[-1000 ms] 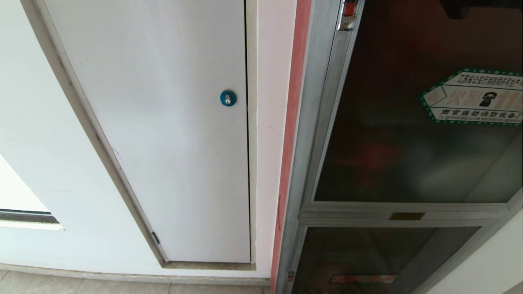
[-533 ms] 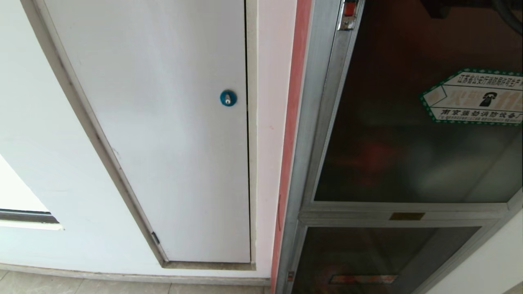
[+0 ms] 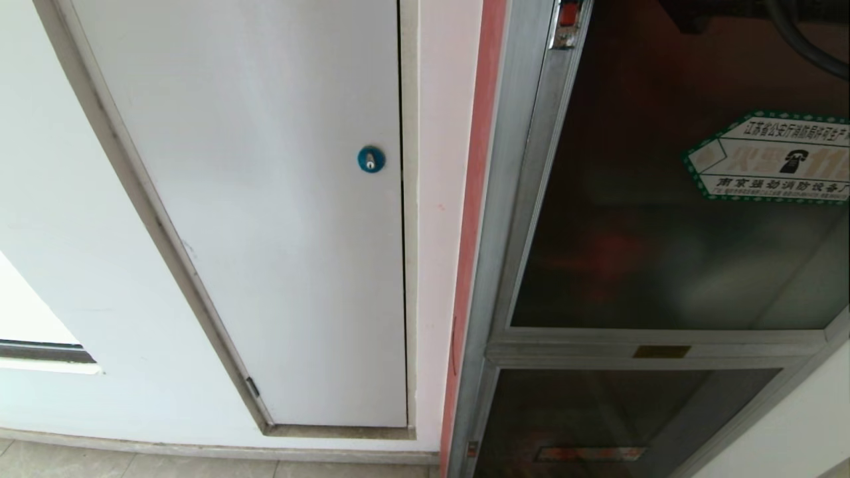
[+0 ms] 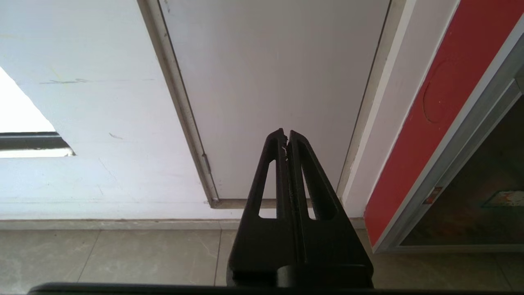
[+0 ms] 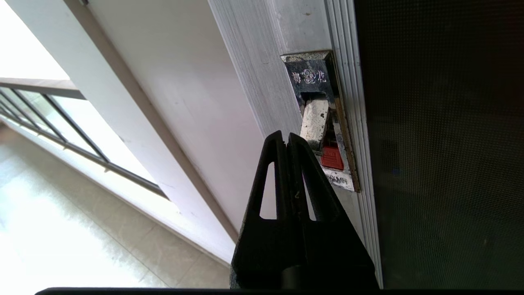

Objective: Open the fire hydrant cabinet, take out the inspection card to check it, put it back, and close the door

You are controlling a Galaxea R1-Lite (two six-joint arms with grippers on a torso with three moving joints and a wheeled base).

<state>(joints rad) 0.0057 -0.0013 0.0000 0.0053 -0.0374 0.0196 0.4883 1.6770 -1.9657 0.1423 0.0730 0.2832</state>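
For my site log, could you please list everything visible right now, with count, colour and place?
door: one, dark glass, silver frame, shut, right of the white panel.
latch: one, metal with red tab, door's left edge.
hexagonal sticker: one, green-bordered white, on the glass.
lower glass door: one, dark, beneath.
white panel door: one, blue lock.
floor: beige tiles.
right gripper: black, shut, at the latch.
left gripper: black, shut, before the white panel.
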